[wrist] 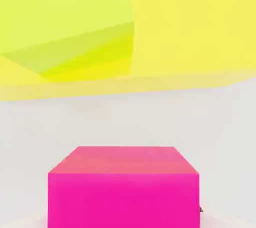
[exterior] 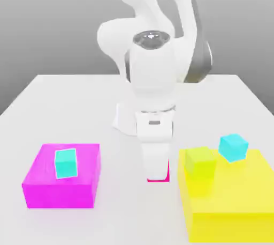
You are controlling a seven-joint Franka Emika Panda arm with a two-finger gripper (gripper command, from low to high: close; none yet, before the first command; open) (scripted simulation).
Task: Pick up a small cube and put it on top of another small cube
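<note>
No bins or trays on the white tabletop (exterior: pixel 64 104), but two big flat blocks are carrying cargo. The large flat magenta block (exterior: pixel 85 185) at the exterior view's left bears one small cyan cube (exterior: pixel 66 163). The large flat yellow block (exterior: pixel 235 201) at the right bears one small yellow-green cube (exterior: pixel 200 164) and a second small cyan cube (exterior: pixel 233 147), tilted. Between the blocks, the white two-finger gripper (exterior: pixel 158 177) points straight down, clamped on the small hot-pink cube (wrist: pixel 123 187). Count: two cyan, one yellow-green, one pink.
</note>
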